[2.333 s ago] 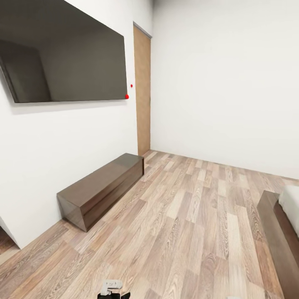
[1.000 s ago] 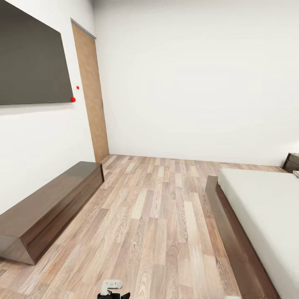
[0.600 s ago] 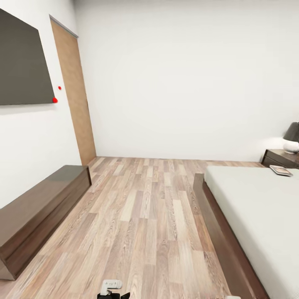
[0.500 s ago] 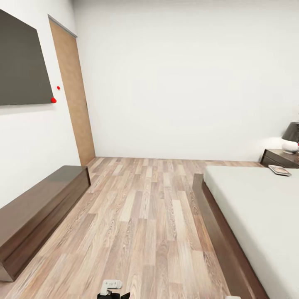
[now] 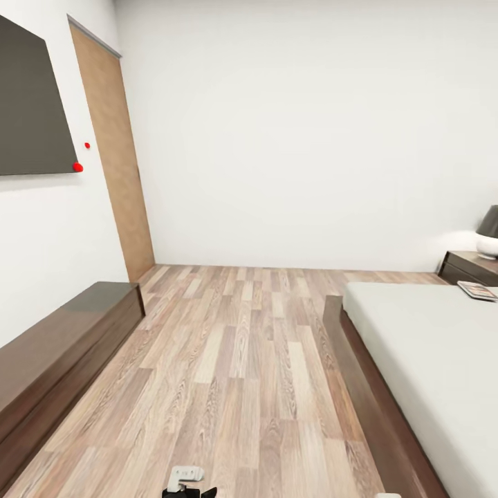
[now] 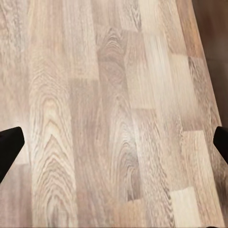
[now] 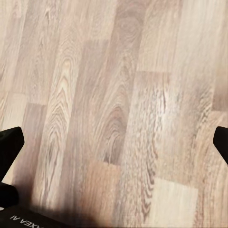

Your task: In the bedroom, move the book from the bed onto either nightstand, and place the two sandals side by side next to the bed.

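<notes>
Book first: the small thin paperback with a dark cover (image 5: 478, 290) lies flat on the far corner of the pale grey-white mattress of the low bed (image 5: 429, 346), which sits in a dark brown wooden frame, close to the right edge of my head view. Just beyond it stands the dark brown wooden nightstand (image 5: 470, 266) with a dark-shaded lamp (image 5: 490, 232) on top. I see no blue sandals anywhere from here.

My main worry is the drive in. The bed frame's near corner juts into the wood-plank floor (image 5: 242, 360), and I judge that a careless swing of the base toward the book could clip it. A long low dark brown bench (image 5: 62, 353) runs along the left wall under a dark wall screen (image 5: 31, 117), so the lane is bounded on both sides. The book also lies far across the mattress, so I expect a long reach, and the lamp leaves less free room on the nightstand top.

Both grippers hang over bare floor. In the left wrist view, the left gripper (image 6: 114, 142) has its dark fingertips (image 6: 9, 147) at opposite edges, spread wide with nothing between them. The right gripper (image 7: 114, 147) looks the same: fingertips (image 7: 10, 145) far apart, holding and touching nothing.
</notes>
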